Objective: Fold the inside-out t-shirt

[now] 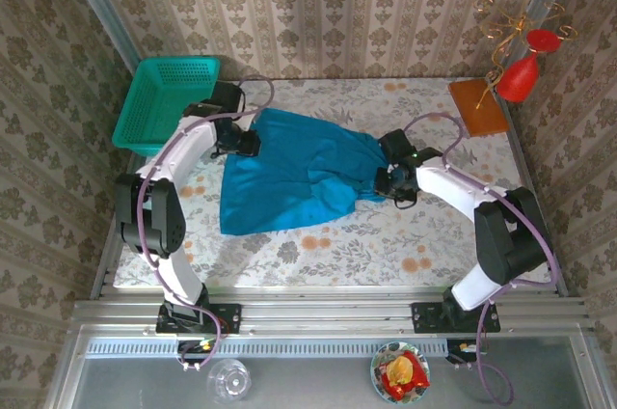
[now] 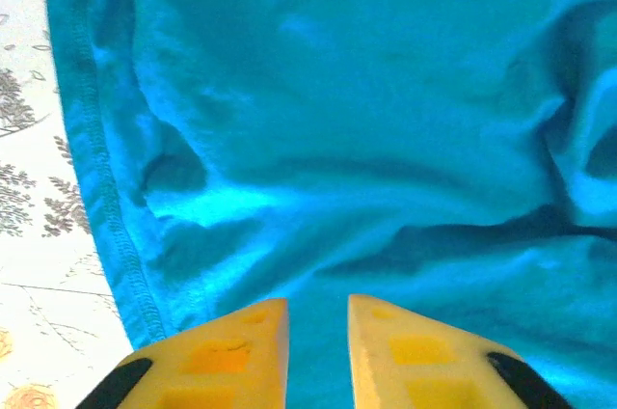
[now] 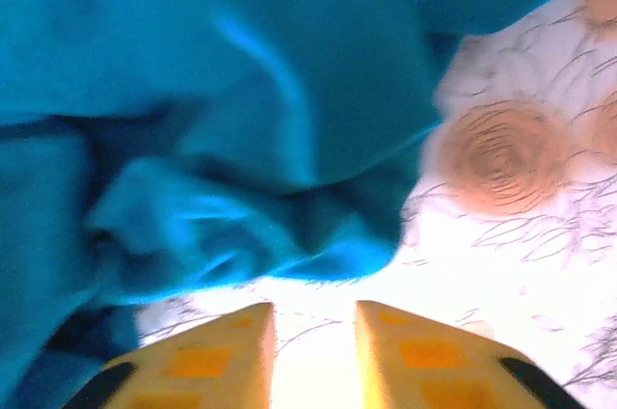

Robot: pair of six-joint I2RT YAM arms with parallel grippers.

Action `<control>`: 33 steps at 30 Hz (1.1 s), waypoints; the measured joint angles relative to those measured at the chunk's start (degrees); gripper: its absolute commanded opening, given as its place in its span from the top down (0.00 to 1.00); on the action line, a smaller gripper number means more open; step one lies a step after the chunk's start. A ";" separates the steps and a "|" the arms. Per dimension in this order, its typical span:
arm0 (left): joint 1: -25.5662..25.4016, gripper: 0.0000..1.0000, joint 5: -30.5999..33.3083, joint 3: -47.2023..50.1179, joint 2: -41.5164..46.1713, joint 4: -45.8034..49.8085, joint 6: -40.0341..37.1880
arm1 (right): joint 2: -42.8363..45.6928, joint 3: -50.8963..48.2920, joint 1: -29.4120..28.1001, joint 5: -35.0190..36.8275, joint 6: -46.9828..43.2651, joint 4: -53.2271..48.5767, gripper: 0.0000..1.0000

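Observation:
The inside-out t-shirt lies rumpled across the middle of the flowered table, blue-teal and plain. My left gripper hovers at its far left edge. In the left wrist view the yellow fingers stand slightly apart over the cloth, gripping nothing, with the stitched hem to their left. My right gripper sits at the shirt's bunched right end. Its jaws are open in the right wrist view, bare tablecloth showing between them, and the cloth's folded edge lies just ahead.
A rigid teal mesh basket stands at the far left corner. A brown board and a red vase are at the far right. Bare tablecloth lies in front of the shirt.

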State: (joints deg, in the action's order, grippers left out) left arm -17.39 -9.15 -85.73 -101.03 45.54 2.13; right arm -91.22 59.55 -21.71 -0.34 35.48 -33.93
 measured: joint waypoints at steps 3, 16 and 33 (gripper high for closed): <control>-5.07 0.53 -0.33 2.56 3.08 -1.81 2.14 | 0.00 1.81 -2.54 -0.68 0.20 -0.04 0.56; -36.96 0.43 1.64 4.92 -2.38 -11.32 11.43 | -4.28 4.72 -3.61 -4.52 -0.44 0.37 0.48; -28.89 1.00 7.74 13.16 -6.54 -16.87 9.49 | -8.13 1.44 5.44 -5.03 -1.95 2.29 0.99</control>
State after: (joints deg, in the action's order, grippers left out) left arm -46.28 -1.41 -72.58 -107.57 28.67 11.62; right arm -99.35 60.99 -16.27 -5.37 33.54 -31.64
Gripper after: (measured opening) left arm 0.063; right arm 0.079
